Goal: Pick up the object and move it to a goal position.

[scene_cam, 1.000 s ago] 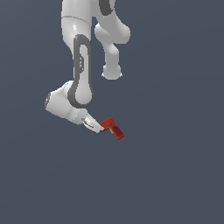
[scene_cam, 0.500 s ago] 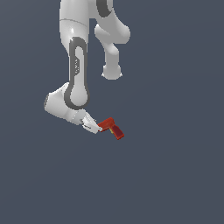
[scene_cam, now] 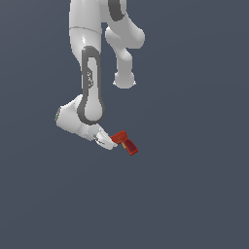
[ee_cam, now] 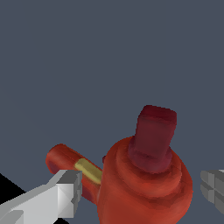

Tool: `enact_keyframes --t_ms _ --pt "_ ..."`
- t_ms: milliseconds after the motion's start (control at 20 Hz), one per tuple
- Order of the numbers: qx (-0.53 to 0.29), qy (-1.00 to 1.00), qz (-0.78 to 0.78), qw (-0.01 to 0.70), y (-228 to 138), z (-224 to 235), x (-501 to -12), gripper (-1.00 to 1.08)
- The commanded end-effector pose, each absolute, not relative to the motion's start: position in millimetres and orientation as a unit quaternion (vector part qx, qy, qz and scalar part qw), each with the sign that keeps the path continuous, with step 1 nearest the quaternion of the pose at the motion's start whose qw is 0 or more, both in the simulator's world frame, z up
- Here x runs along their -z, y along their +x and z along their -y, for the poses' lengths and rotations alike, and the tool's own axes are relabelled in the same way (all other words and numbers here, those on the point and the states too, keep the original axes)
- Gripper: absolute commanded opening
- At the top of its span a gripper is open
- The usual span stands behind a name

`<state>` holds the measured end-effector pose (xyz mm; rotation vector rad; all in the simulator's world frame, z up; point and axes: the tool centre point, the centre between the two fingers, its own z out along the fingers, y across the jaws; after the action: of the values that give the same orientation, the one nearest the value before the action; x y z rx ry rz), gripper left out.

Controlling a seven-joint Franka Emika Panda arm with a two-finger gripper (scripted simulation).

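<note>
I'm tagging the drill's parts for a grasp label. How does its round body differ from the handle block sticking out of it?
In the wrist view, the drill's round body is brighter orange-red, wide and ringed; the handle is darker maroon, narrower and boxy. The body sits between the gripper fingers; the handle juts beyond them. Both are red parts of one drill.

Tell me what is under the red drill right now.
Only the plain dark grey floor shows around the red drill; the patch right beneath it is covered by its body. The gripper has one finger on each side of it, apparently not yet closed.
</note>
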<state>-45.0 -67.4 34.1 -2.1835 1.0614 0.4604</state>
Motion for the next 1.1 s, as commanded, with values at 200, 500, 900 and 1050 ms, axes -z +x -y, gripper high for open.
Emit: enact_keyframes --t_ms 200,500,900,1050 --pt "-0.177 -0.834 -0.405 0.329 -45 63 -30 -1.0" --pt "-0.174 -0.835 -0.406 0.33 -43 67 -34 -1.0" --pt "-0.174 -0.835 -0.406 0.329 -44 86 -47 -1.0" --pt "-0.175 -0.835 -0.406 0.329 -44 103 -58 -1.0"
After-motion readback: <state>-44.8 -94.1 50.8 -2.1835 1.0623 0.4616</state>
